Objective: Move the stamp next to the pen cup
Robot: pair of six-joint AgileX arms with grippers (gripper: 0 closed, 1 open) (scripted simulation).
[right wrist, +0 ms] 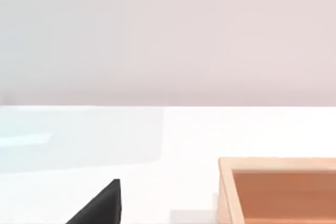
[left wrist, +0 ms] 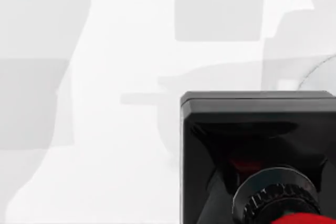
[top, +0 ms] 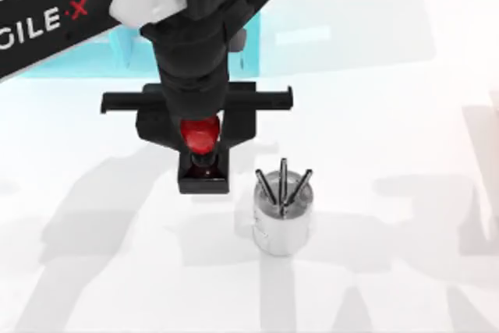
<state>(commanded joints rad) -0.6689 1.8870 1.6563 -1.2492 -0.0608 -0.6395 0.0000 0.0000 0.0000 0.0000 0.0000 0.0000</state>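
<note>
The left gripper [top: 201, 139] hung over the stamp [top: 203, 168], its jaws clamped on the red knob [top: 199, 135], with the black base showing below it in the top view. The stamp sat just to the left of the pen cup [top: 282, 222], a narrow strip of white desk [top: 405, 271] between them and the cup a little nearer the camera. Whether the base was resting on the desk or held just above it could not be told.

By my judgement the carry was nearly finished: the stamp was already beside the cup, so what remained was to set it down if it was not yet down, part the jaws, and lift straight up without nudging the cup or its three pens [top: 284, 181].

On the left arm's black link, the letters "ILE·X" [top: 48, 18] could be read, part of the AgileX name. Behind the arm lay a turquoise organiser [top: 93, 56]. The right wrist view showed a wooden tray [right wrist: 278, 190] at the desk's edge.
</note>
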